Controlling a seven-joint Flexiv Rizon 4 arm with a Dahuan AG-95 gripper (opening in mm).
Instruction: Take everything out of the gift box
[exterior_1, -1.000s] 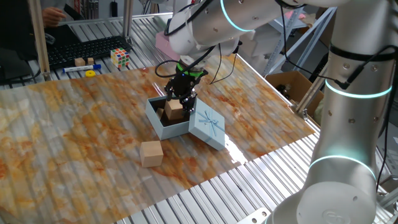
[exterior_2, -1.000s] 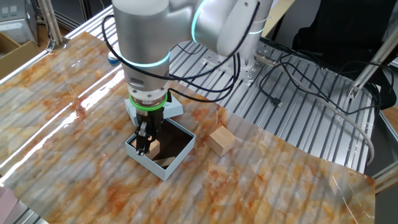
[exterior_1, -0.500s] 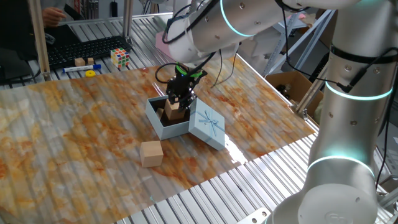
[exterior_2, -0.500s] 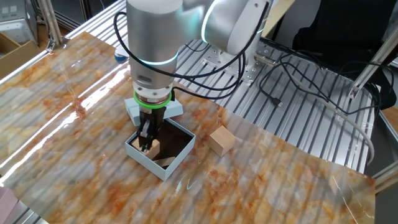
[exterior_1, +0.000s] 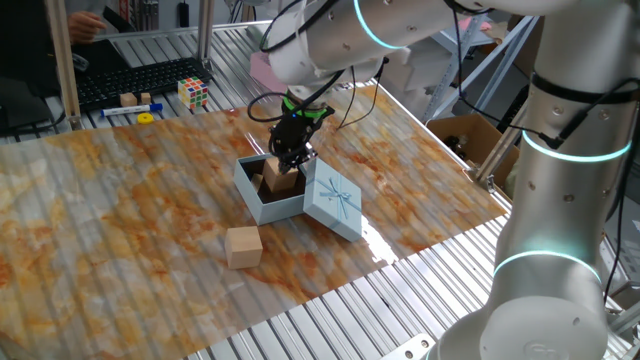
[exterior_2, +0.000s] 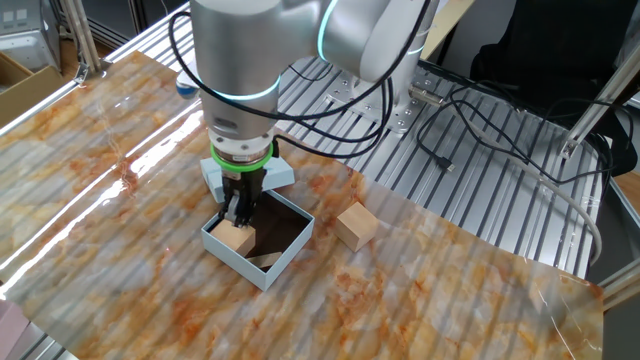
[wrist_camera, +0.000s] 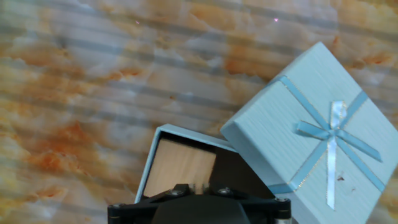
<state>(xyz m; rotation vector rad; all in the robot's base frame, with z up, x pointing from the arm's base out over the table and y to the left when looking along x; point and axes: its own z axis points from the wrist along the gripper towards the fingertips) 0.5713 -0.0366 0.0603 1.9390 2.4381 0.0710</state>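
Note:
The pale-blue gift box (exterior_1: 272, 210) (exterior_2: 240, 262) (wrist_camera: 147, 167) stands open in the middle of the marbled mat. Its lid (exterior_1: 333, 200) (exterior_2: 284, 176) (wrist_camera: 311, 124), with a ribbon bow, leans against the box's right side. A light-tan wooden block (exterior_1: 282, 181) (exterior_2: 235, 240) (wrist_camera: 180, 167) stands in one corner of the box. My gripper (exterior_1: 289, 165) (exterior_2: 238, 216) (wrist_camera: 198, 186) reaches straight down into the box with its fingers closed on this block's top. The rest of the dark inside holds a smaller wooden piece. A second wooden block (exterior_1: 243, 246) (exterior_2: 356, 224) lies on the mat outside the box.
A Rubik's cube (exterior_1: 194, 93), small blocks and a yellow piece (exterior_1: 146, 117) lie at the far edge by a keyboard. A pink box (exterior_1: 264, 66) sits behind the arm. A brown carton (exterior_1: 470, 134) stands off the table's right side.
The fingers have narrowed onto the block in the box. The hand has risen slightly, and the block shows more above the box's wall.

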